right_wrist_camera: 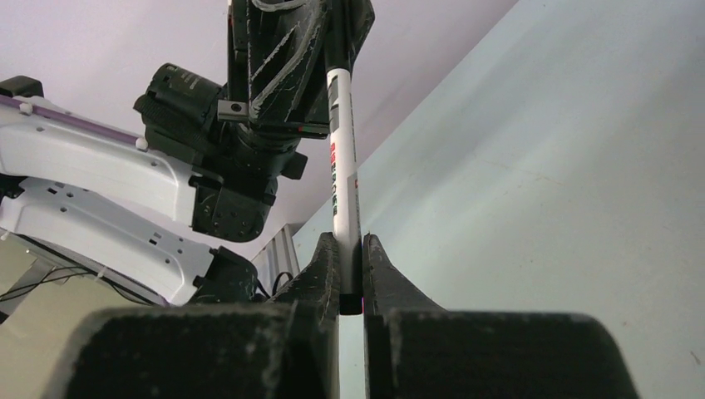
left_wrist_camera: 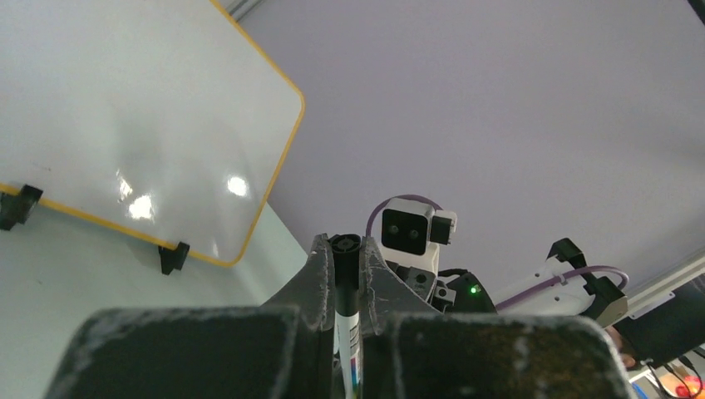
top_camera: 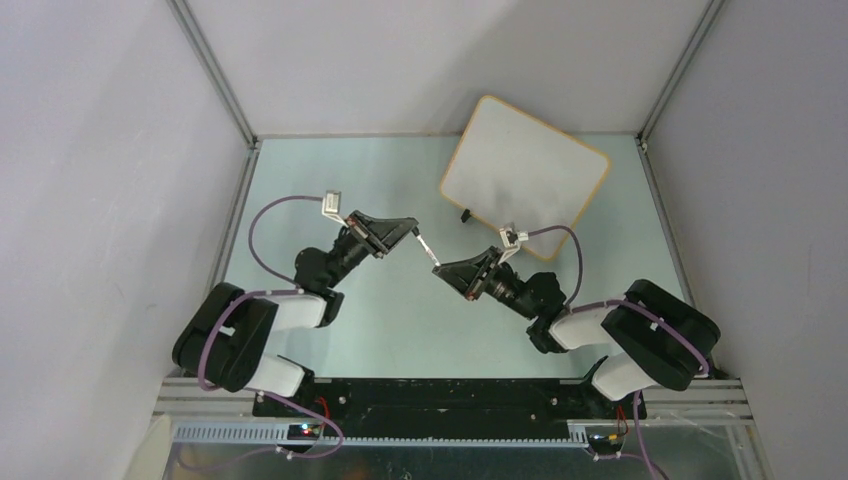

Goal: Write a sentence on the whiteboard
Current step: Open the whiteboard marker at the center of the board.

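The whiteboard stands tilted at the back right on black feet, white with an orange rim. It also shows in the left wrist view. Its face is blank; no sentence shows on it. A white marker with black ends is held in the air between both grippers, left of the board. My left gripper is shut on its one black end. My right gripper is shut on its other end. In the right wrist view, my right gripper faces the left gripper.
Pale green table floor with grey walls and metal corner posts round it. The right arm's wrist camera faces the left wrist view. Purple cables loop over both arms.
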{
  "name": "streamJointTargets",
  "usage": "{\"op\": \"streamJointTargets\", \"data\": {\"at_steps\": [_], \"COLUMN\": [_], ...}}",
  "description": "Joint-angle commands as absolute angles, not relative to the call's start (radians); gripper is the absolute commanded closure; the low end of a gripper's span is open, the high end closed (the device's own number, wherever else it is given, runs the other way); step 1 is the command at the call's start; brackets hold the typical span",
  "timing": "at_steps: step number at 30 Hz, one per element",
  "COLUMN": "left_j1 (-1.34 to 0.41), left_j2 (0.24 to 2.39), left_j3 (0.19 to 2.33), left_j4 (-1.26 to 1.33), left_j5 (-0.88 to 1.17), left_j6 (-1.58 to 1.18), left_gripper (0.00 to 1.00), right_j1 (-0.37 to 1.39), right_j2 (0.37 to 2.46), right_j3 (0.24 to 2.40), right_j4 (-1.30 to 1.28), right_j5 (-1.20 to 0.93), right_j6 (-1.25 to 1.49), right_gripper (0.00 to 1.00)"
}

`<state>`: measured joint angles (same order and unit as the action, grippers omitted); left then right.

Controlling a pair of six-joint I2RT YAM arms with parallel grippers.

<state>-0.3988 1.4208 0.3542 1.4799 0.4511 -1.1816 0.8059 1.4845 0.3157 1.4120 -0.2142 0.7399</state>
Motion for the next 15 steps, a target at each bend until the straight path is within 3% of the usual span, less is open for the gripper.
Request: {"op": "streamJointTargets", "data": {"at_steps": [1,15], "left_j1": [-0.371,-0.330], "left_j2": [1.425,1.424], "left_j3": [0.409,0.411], "left_j4": [1.536,1.536], "left_j5": [0.441,0.437], "left_j6": [-1.177,-1.181], "left_gripper": [1.00,1.00], "right_j1": [0.823,0.855], "right_j2": [1.455,1.383], "right_j3": [0.257,0.220], "right_j4": [1.417,1.316], "right_j5": [-0.200,-0.151], "right_j6": [0.734,0.678], "right_gripper": [1.00,1.00]}}
